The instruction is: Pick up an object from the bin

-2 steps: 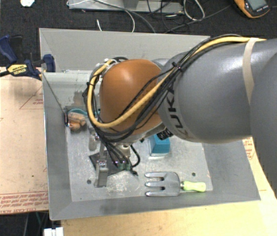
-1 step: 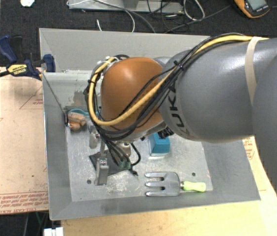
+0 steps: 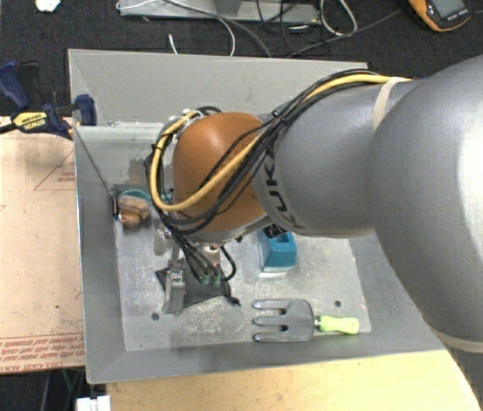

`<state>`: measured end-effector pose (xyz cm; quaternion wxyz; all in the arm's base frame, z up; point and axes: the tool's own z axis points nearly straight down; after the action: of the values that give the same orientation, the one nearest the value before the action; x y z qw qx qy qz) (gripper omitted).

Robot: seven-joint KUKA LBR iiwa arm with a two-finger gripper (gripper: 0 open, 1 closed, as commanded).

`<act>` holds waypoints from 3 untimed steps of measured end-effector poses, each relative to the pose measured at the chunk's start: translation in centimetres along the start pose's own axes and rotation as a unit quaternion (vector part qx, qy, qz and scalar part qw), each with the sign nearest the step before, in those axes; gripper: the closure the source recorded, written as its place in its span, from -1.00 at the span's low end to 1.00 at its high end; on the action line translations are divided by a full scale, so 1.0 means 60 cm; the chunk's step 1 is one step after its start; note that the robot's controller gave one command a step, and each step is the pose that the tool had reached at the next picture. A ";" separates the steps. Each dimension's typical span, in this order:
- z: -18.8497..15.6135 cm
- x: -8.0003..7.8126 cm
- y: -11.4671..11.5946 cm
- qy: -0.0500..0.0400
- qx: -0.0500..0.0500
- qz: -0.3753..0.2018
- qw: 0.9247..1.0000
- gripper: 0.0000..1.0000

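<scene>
My gripper point(image 3: 185, 284) hangs low over the bin's floor, left of the middle and toward the front, under the arm's orange cover. A small blue block point(image 3: 277, 252) stands just to its right, partly hidden by the arm. In front of that block lies a grey metal hand fork with a green handle point(image 3: 298, 319), prongs pointing left, close to the bin's front wall. A small brown and teal thing point(image 3: 133, 209) rests by the left wall, behind the gripper.
The arm and its cables hide the bin's back and right parts. Bare grey floor shows at the front left corner, between the gripper and the left wall.
</scene>
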<state>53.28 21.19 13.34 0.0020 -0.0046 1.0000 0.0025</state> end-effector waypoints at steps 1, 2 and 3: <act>0.036 0.004 -0.022 0.001 0.000 0.020 1.000 -1.00; 0.038 0.023 -0.007 0.001 0.000 0.034 0.999 -1.00; 0.045 0.009 -0.012 -0.001 -0.001 -0.066 0.998 -1.00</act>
<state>52.75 20.49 10.63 0.0028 -0.0701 0.9975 0.0036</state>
